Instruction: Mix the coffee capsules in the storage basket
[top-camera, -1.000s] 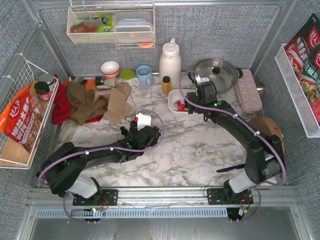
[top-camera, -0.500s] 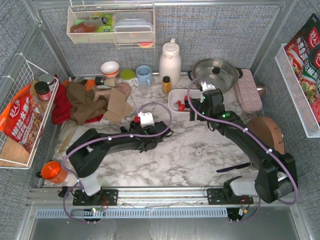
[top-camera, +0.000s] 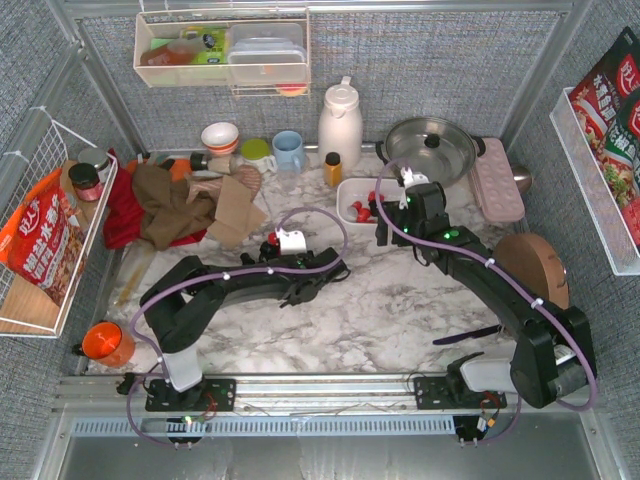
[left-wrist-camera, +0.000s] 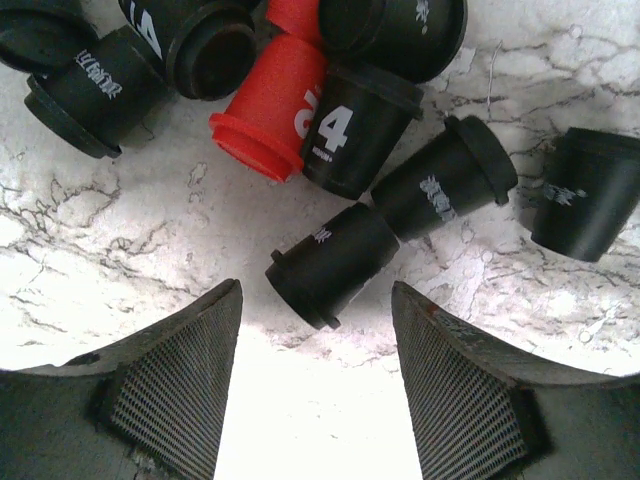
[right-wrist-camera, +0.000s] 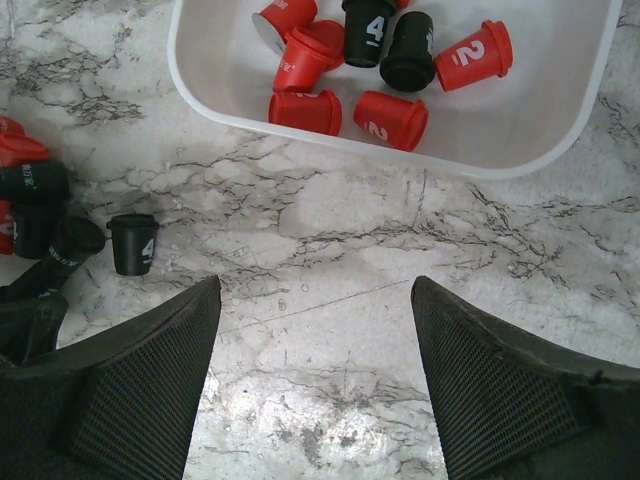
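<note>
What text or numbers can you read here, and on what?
"4": black capsule, left wrist view.
"4": lone black capsule on the table; black pod in the storage basket.
"2": two red capsules in that basket.
Small white lettering on other capsules, snack bags' print: too blurred.

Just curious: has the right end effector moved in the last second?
Yes: the right end effector drew back toward the near edge, away from the steel pot.

Grey-veined white marble tabletop (right-wrist-camera: 330, 230) under left gripper (left-wrist-camera: 315, 287) and right gripper (right-wrist-camera: 315, 282), brightly lit, grey woven wall panels (top-camera: 420, 60) beyond and flanking both, metal frame rail (top-camera: 330, 385) behind.
</note>
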